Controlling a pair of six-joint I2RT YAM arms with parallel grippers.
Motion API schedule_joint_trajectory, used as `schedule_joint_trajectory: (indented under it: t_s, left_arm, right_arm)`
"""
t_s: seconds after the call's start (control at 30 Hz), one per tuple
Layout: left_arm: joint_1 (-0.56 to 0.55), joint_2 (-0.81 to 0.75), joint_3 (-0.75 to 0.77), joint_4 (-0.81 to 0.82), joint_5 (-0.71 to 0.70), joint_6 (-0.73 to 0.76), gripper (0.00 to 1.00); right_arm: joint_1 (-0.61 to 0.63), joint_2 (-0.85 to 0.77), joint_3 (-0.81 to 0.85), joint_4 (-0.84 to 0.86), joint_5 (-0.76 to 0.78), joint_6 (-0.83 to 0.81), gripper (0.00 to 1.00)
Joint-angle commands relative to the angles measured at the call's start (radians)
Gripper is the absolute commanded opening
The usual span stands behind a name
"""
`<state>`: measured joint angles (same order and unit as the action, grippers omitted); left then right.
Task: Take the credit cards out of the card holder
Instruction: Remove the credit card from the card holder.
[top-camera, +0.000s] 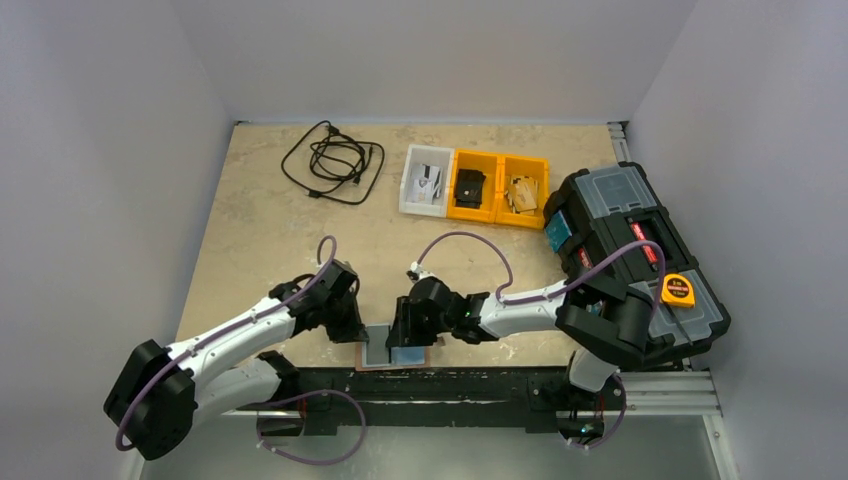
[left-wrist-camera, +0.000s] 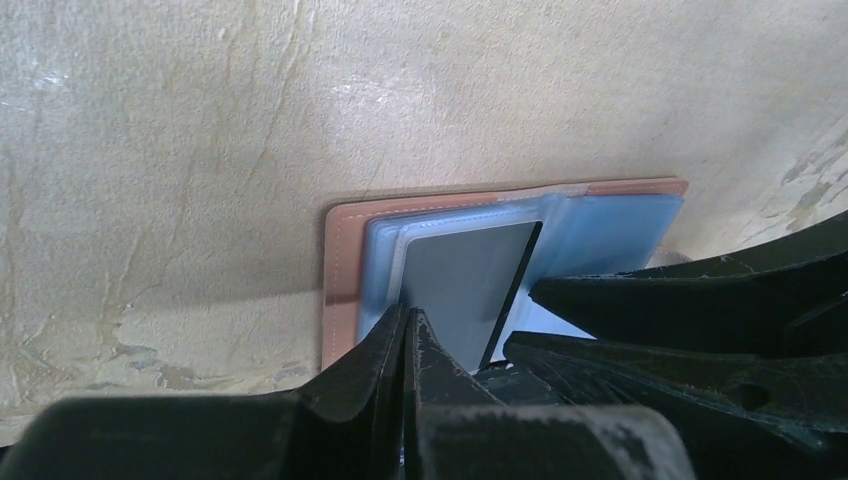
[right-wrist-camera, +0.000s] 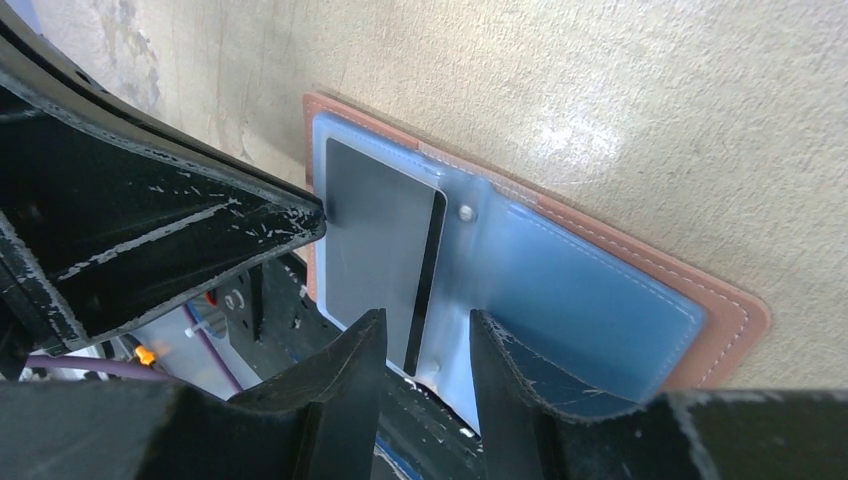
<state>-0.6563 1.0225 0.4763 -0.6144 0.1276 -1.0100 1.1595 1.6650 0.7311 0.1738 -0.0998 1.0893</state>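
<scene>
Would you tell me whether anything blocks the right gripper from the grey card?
Nothing visible does: the right gripper hangs open over the grey card, at its striped edge; the left gripper, shut, sits opposite.

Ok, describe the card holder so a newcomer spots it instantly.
Start at the near edge of the table. There, between the left gripper and right gripper, lies the card holder. It is the only flat reddish-brown wallet, lying open with bluish clear sleeves, unlike the boxy yellow trays far behind.
</scene>
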Motion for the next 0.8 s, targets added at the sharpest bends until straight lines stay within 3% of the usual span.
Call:
schedule_joint_trajectory:
  t_s: [0.0, 0.53, 0.77]
  left_arm:
    - [0.004, 0.016, -0.016, 0.050, 0.015, -0.002, 0.00]
    - [-0.079, 0.093, -0.042, 0.097, -0.026, -0.093, 0.00]
    - [-0.079, 0.082, -0.048, 0.069, -0.057, -0.112, 0.00]
  right_arm:
    - [-0.008, 0.023, -0.020, 0.057, -0.022, 0.017, 0.37]
    - [-0.041, 0.070, -0.085, 0.180, -0.087, 0.045, 0.35]
    - [-0.070, 0.078, -0.191, 0.385, -0.169, 0.106, 0.33]
